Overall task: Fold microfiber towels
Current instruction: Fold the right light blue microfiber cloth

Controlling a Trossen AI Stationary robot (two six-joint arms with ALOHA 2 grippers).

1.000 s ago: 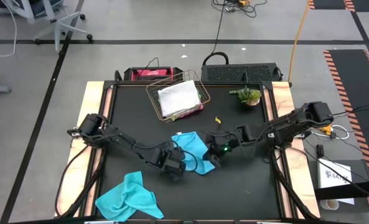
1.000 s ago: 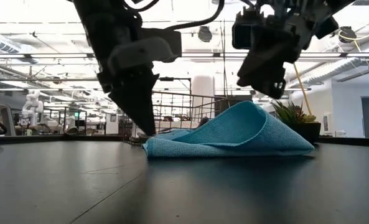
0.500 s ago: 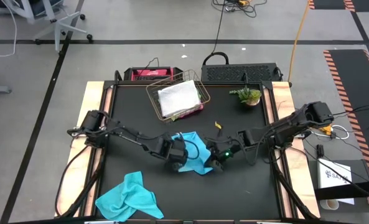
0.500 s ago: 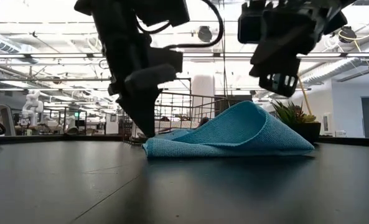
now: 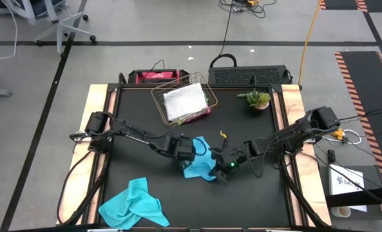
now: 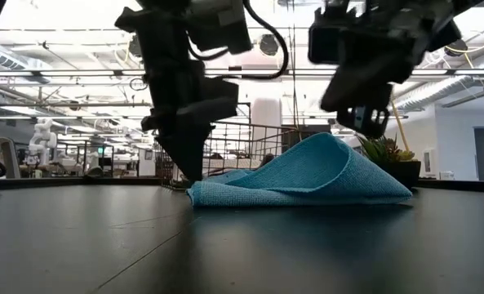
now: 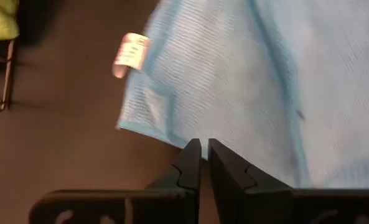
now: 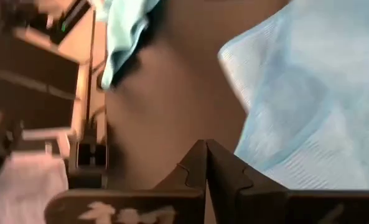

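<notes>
Turquoise ribbed microfiber towel [image 5: 199, 162] in a humped fold, between left end effector [image 7: 201, 149] and right end effector [image 8: 206, 149], both pressed together.

the high view looks straight down on the whole table [image 5: 145, 193]; the low view sits at tabletop level, facing the room. both wrist views hang close over the same turquoise towel [image 7: 246, 81].

Both arms stretched inward to mid-table, left hand [image 7: 201, 147] and right hand [image 8: 205, 148] pinched closed, nearly side by side.
</notes>
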